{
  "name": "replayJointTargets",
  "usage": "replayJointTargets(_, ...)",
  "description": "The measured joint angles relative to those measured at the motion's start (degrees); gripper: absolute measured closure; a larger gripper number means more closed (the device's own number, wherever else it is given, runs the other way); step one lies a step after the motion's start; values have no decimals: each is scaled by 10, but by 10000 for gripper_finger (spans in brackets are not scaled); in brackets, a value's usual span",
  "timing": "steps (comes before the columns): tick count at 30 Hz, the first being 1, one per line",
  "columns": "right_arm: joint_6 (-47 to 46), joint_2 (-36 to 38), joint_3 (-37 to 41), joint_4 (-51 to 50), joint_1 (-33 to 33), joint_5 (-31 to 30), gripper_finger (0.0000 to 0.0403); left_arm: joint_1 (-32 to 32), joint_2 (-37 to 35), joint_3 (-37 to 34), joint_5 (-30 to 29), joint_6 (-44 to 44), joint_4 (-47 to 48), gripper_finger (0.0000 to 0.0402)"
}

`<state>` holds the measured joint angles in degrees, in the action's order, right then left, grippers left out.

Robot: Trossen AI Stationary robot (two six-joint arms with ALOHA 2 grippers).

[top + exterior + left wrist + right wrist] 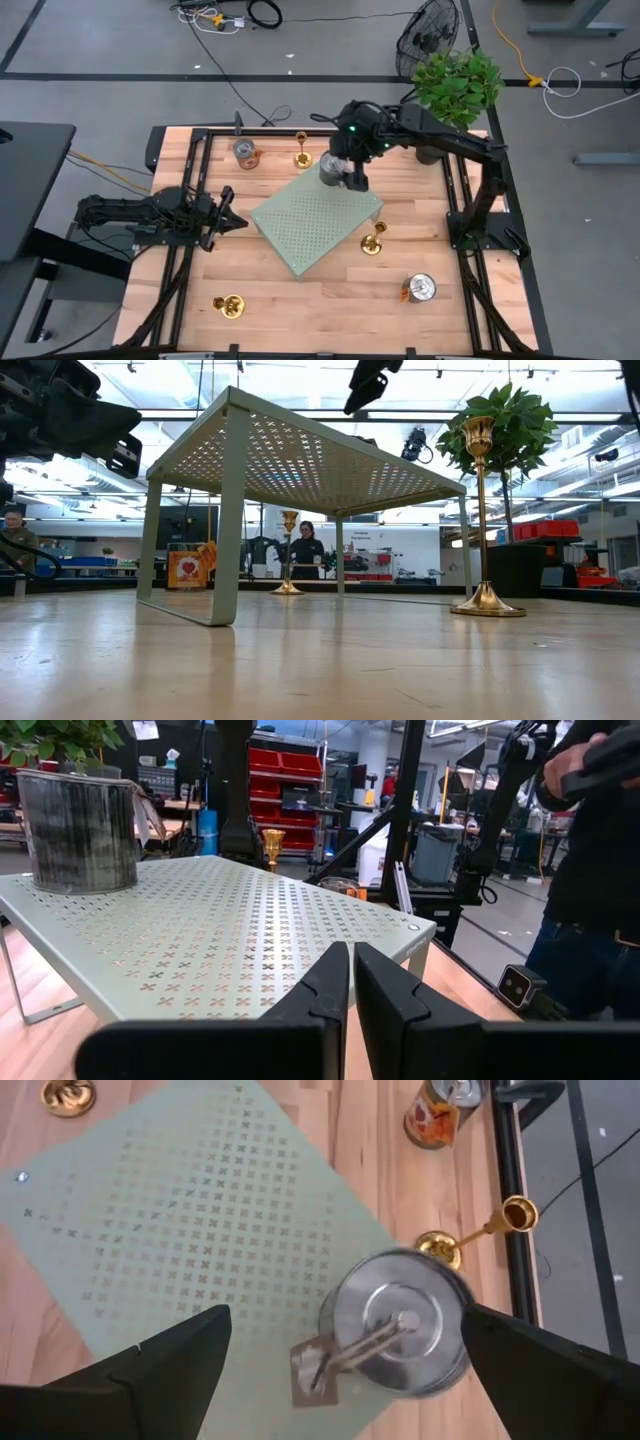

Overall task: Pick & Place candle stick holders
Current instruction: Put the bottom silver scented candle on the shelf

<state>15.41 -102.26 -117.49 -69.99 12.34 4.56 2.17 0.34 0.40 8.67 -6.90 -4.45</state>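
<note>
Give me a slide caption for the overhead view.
Right gripper open above a can on the green rack; three candle holders wait.

Rack: a pale green perforated metal stand (315, 225) sits at the middle of the wooden table (330, 310), turned at an angle.
Cans: 3 silver tins; 1 (331, 168) on the rack's far corner, 1 (246, 153) at the table's far left, 1 (420, 289) near right.
Plant: leafy green potted plant (458, 82) at the far right corner.
Floor: a fan (428, 38) and loose cables (215, 17) beyond the table.

Wooden table (330, 300), green rack (315, 222), holders (373, 243), cans (420, 289)
</note>
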Motion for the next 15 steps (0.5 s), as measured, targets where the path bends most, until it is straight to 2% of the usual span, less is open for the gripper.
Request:
replayJointTargets(7, -6, 89, 125, 37, -5, 0, 3, 0, 0, 0, 0, 0, 0, 376)
replayJointTargets(15, -14, 167, 226, 42, -7, 0, 3, 0, 0, 0, 0, 0, 0, 376)
